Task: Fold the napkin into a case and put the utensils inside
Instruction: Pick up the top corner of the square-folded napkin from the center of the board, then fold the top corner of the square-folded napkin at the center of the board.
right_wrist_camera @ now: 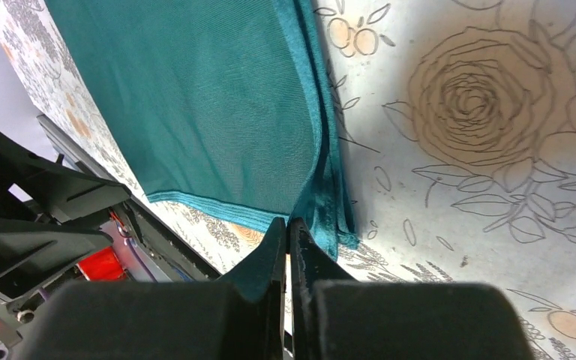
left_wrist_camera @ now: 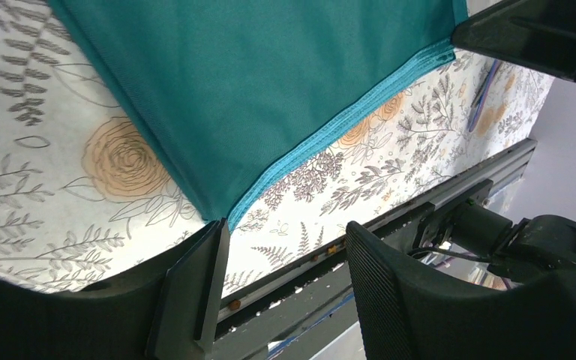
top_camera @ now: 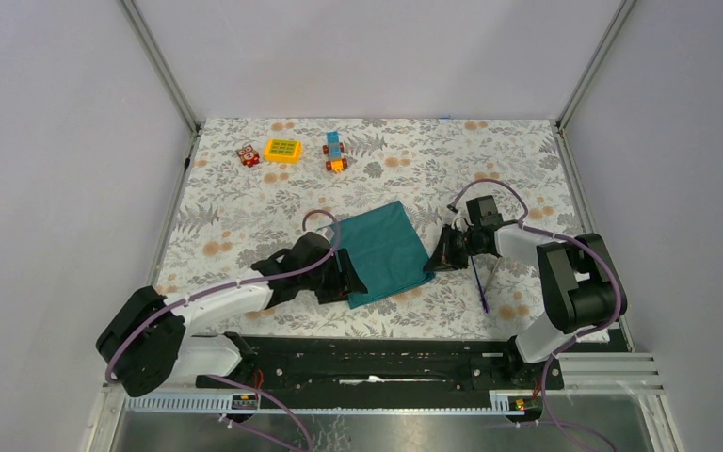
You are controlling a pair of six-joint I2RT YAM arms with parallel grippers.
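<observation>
Left gripper [left_wrist_camera: 285, 240]: jaws apart, low at the napkin's near-left corner. One fingertip is just beside the corner's point and nothing lies between the jaws. It looks to have just let go of that corner.
Napkin [top_camera: 384, 250]: lies flat mid-table between the two arms, already doubled, with its stacked hems showing along the right edge. It is not yet shaped into a case.
Right gripper [right_wrist_camera: 289, 225]: fingers pressed together at the near-right corner, right on the layered hem. It appears to nip the cloth there, probably to straighten that corner.
Purple-handled utensil [top_camera: 479, 282]: lies on the table [top_camera: 245, 217] near the right arm, apart from the napkin. I cannot pick out the silvery one with certainty.
Toys [top_camera: 282, 151]: three small colourful pieces in a row at the far edge, well apart from the cloth.
In the way: nothing sits on the napkin. The utensil lies close under the right arm, so a sweeping fold could nudge it.
</observation>
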